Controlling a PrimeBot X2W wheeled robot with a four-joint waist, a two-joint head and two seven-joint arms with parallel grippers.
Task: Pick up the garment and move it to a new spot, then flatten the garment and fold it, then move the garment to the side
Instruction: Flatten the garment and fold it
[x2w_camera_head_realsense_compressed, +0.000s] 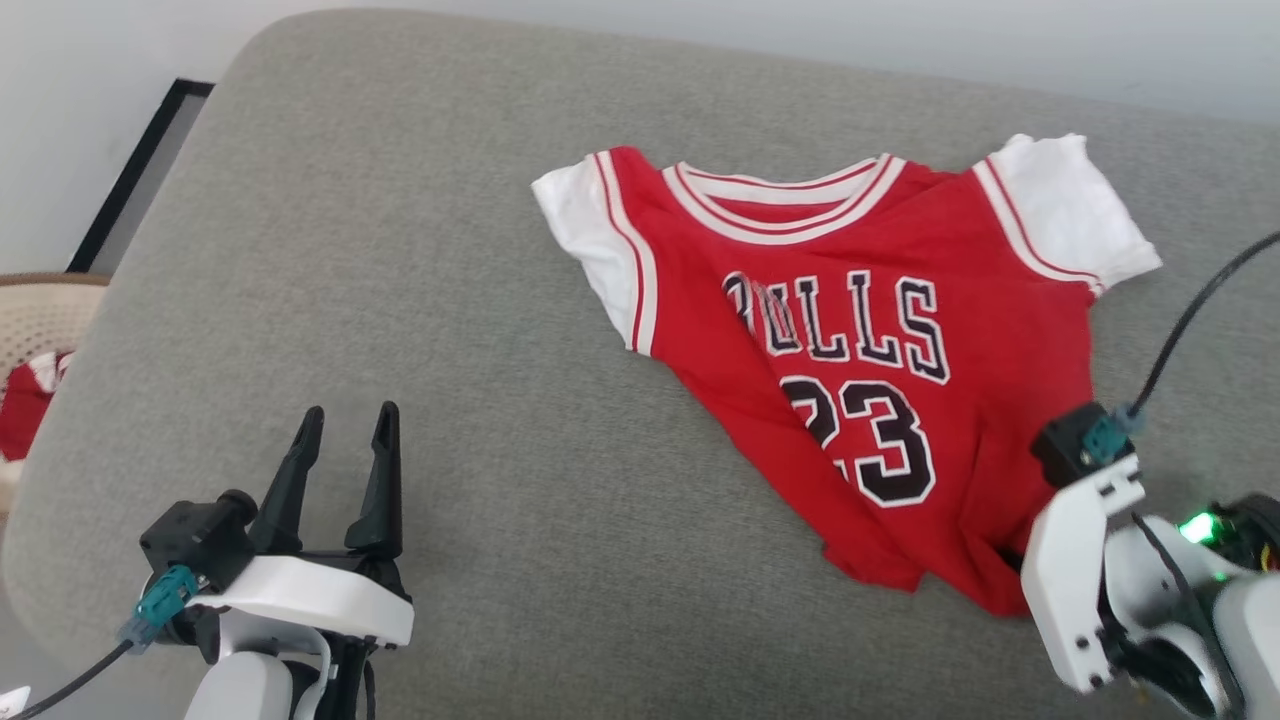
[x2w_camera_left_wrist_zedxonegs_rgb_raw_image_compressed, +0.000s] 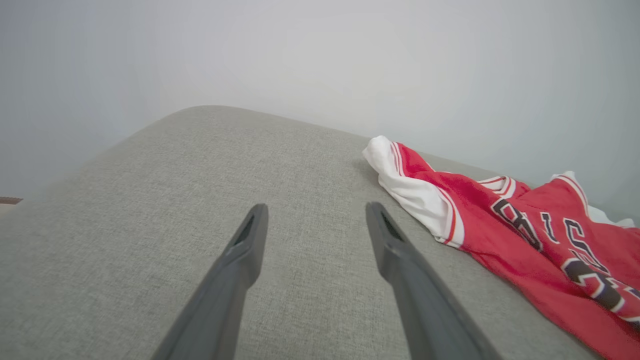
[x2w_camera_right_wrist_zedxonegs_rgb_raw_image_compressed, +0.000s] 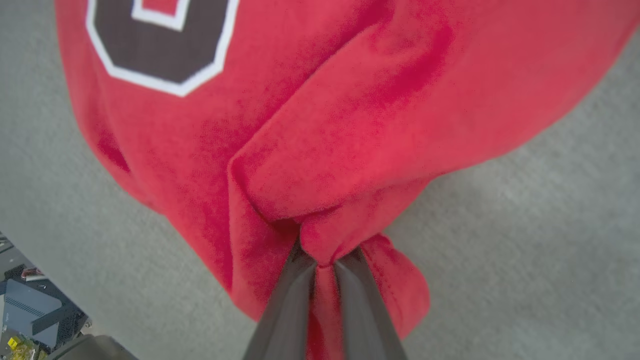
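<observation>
My right gripper (x2w_camera_right_wrist_zedxonegs_rgb_raw_image_compressed: 325, 261) pinches the bunched hem of the garment (x2w_camera_head_realsense_compressed: 850, 330) (face-up on the grey cushion (x2w_camera_head_realsense_compressed: 400, 250)). My left gripper (x2w_camera_head_realsense_compressed: 345, 425) hovers agape, well apart. A woven basket (x2w_camera_head_realsense_compressed: 40, 310) sits off the cushion's left edge.

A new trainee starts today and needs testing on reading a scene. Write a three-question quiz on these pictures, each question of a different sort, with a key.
1. True or false: the right gripper is shut on red cloth at the lower edge of the garment.
2. Pick one. The left gripper is: A) open and empty above the grey cushion; B) shut on a white sleeve; C) shut on the striped collar.
3. Fill the gap: the number printed under the lettering on the garment's front is ___.

Key: 1 true; 2 A; 3 23.
</observation>
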